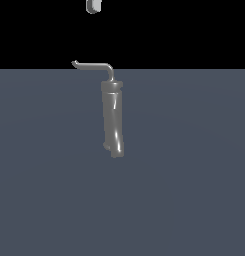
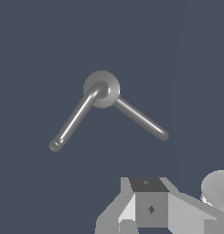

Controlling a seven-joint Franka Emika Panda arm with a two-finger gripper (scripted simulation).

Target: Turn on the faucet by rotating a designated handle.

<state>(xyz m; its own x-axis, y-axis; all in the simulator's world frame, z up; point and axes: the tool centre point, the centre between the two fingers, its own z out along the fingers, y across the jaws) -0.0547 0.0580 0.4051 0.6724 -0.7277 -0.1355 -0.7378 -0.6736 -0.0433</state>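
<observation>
While the faucet [image 1: 113, 120] stands upright at the centre of the exterior view on a flat blue-grey floor [image 1: 194, 190], its thin handle [image 1: 94, 66] bends from the cap and reaches toward the exterior view's left, ending in a short upturned tip. High at the top edge, well above the handle and touching nothing, hangs the gripper [image 1: 93, 6]. Whether its jaws are spread or closed cannot be told.
</observation>
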